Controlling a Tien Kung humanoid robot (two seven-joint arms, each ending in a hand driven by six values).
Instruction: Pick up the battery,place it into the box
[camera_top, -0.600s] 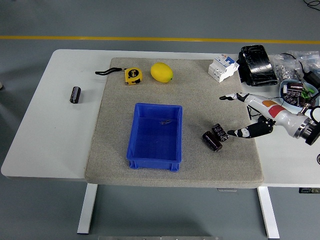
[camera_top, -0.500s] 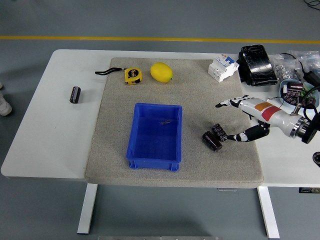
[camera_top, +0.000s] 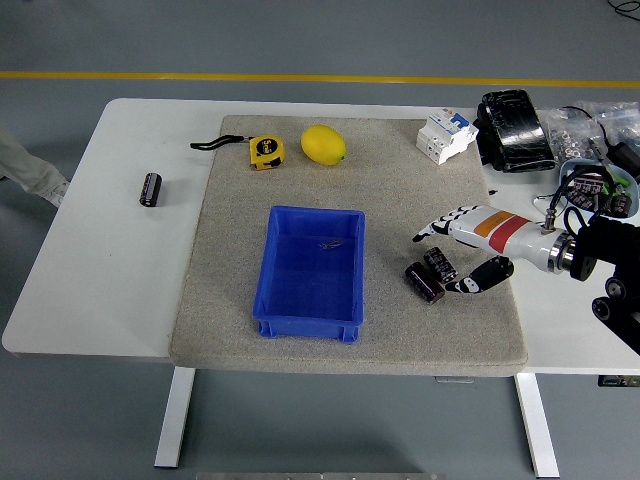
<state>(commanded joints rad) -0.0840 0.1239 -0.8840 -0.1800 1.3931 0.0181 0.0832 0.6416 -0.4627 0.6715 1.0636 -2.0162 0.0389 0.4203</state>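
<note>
Two dark batteries lie side by side on the grey mat, just right of the blue box, near its lower right corner. Neither is lifted. A third battery sits on the bare white table, well left of the box, off the mat.

Your right hand reaches in from the right of the box and brackets the pair: fingers spread above them, thumb low at their right side, close to the nearer one or touching it; you cannot tell which. The hand is wide open and has hold of nothing.

No left arm in view.

The box holds no battery; only a faint mark shows on its floor.

Progress, as you can judge it: the reach is about done; grasp, lift, carry left and release are all left.

Beyond the box: a yellow tape measure and a lemon on the mat, a white breaker to the upper right, and clutter further right.
</note>
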